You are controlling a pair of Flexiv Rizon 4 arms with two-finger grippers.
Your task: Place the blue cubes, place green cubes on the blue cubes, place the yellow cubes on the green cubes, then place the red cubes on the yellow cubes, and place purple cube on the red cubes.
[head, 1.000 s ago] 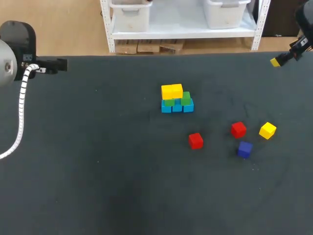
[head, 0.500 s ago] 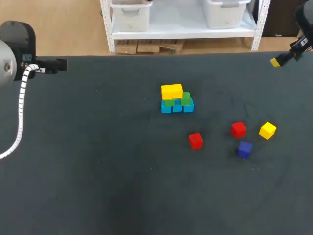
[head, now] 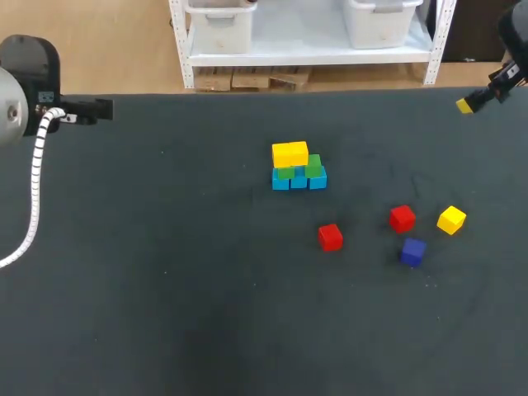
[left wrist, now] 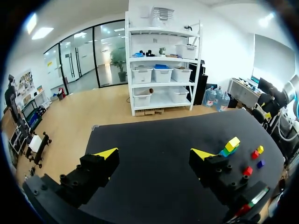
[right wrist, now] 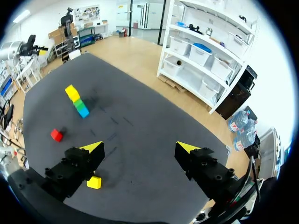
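Left claw, right claw: wide open, empty.
I should grip the loose yellow cube squarely, then seat it flush.

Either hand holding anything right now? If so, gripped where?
Nothing is held. The left hand and right hand are both open and empty, well apart from the cube stack.

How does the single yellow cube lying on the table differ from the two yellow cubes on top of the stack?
The loose yellow cube rests directly on the table; the stacked yellow cubes sit on green cubes above blue cubes. The loose yellow cube stands alone, apart from the red cube near it; the stacked yellow cubes touch side by side. Both share the same yellow and look alike in size.
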